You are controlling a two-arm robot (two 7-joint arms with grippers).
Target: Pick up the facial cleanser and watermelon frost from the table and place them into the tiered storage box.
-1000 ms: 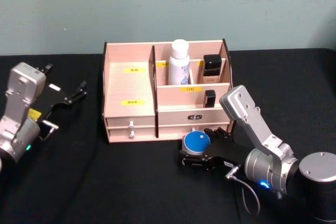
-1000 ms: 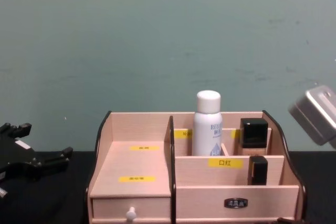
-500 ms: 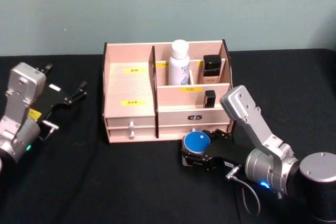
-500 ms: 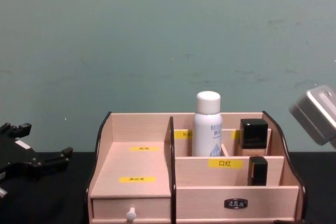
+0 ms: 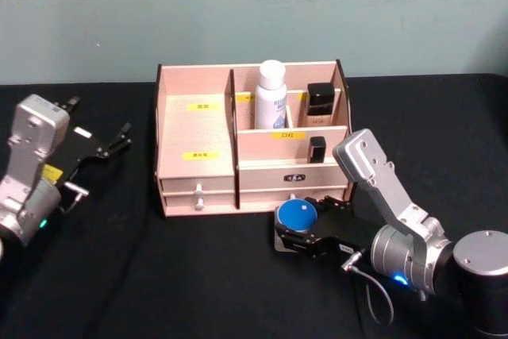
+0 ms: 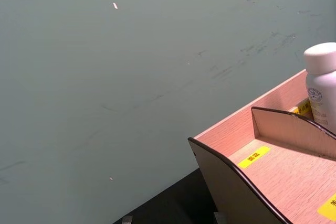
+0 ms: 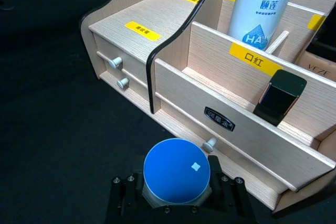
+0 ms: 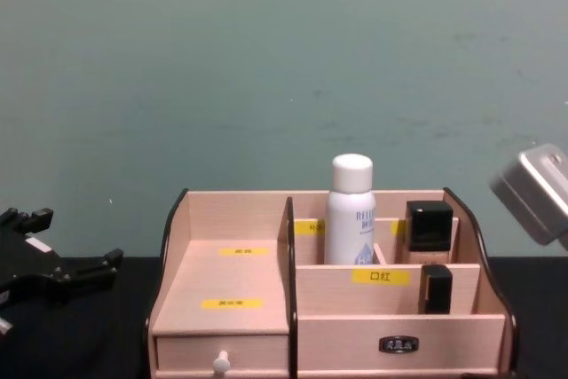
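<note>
We find the right pincer (image 5: 300, 226) clamped on the blue-lidded jar (image 7: 177, 170), low by the tabletop (image 5: 198, 275), just before the box's (image 5: 195, 126) drawers (image 5: 294, 179). The left pincer (image 5: 101, 161) idles at the left, spread apart. We judge that a forward lift could knock the jar against the drawers.

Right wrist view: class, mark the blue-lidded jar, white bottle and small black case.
blue-lidded jar (image 7: 176, 171), right wrist view, centre of the lid.
white bottle (image 7: 262, 11), right wrist view, printed front.
small black case (image 7: 278, 97), right wrist view, front face.
</note>
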